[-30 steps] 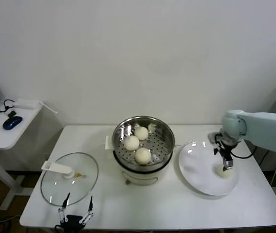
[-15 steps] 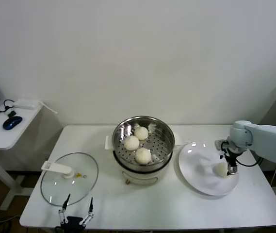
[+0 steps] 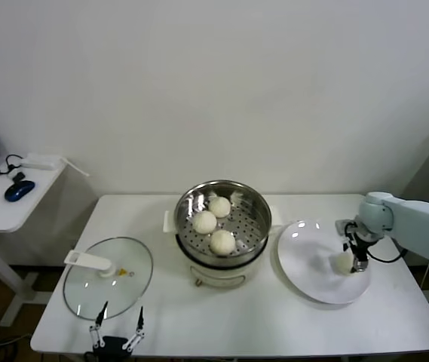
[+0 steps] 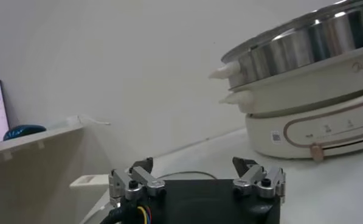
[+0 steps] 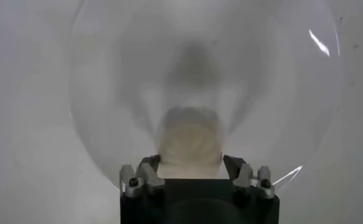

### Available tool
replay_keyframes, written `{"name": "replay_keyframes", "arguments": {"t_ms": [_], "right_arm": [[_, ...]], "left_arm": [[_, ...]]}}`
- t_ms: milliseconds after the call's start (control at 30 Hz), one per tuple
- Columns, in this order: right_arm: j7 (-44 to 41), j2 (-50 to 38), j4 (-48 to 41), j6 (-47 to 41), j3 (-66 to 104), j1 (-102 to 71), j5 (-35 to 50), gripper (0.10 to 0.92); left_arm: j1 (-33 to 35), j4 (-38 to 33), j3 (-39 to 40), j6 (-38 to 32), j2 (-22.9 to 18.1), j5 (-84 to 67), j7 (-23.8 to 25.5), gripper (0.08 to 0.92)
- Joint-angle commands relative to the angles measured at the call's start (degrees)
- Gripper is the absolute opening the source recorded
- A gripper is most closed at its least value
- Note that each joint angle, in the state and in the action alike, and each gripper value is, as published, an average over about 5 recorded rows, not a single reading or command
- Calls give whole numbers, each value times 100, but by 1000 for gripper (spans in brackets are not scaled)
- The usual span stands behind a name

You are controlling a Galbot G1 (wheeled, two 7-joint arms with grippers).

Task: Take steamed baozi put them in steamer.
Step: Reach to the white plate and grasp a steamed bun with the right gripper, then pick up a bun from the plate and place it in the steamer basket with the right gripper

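Note:
The steamer point(image 3: 253, 209) stands mid-table on its cream cooker base, with three baozi on its perforated floor point(image 3: 219, 206) point(image 3: 204, 222) point(image 3: 222, 241). A fourth baozi point(image 3: 341, 262) lies on the right part of the white plate point(image 3: 304, 280). My right gripper point(image 3: 356, 261) is down on the plate with its fingers on both sides of this baozi point(image 5: 190, 139), just starting to close. In the right wrist view the gripper point(image 5: 190, 162) has the bun filling the gap. My left gripper point(image 3: 116, 320) is parked open and empty at the table's front left edge.
A round glass lid point(image 3: 108, 279) with a white handle lies on the table's left, just beyond the left gripper. The steamer and its base show in the left wrist view point(image 4: 309, 42). A side desk point(image 3: 3, 207) with a mouse stands far left.
My right gripper has dropped lower over the plate, shifted slightly to the right, and settled around the baozi. The left arm and the three buns in the steamer have not moved.

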Motion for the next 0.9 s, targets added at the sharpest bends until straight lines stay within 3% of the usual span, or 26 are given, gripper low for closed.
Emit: {"name": "replay_keyframes", "arguments": {"t_ms": [33, 233, 567, 900], "right_arm": [[-64, -22, -40, 20, 125, -37, 28, 648], [-301, 144, 316, -1, -637, 1033, 678, 557], [-857, 1025, 1029, -49, -1994, 3771, 2450, 551], [-983, 1806, 1195, -266, -1648, 4585, 3554, 551]], "left_arm": [[0, -10, -1, 10, -145, 6, 1, 823], [-11, -32, -9, 31, -141, -2, 7, 823], [-78, -36, 33, 67, -136, -8, 28, 823], [-115, -66, 74, 91, -80, -31, 42, 823]]}}
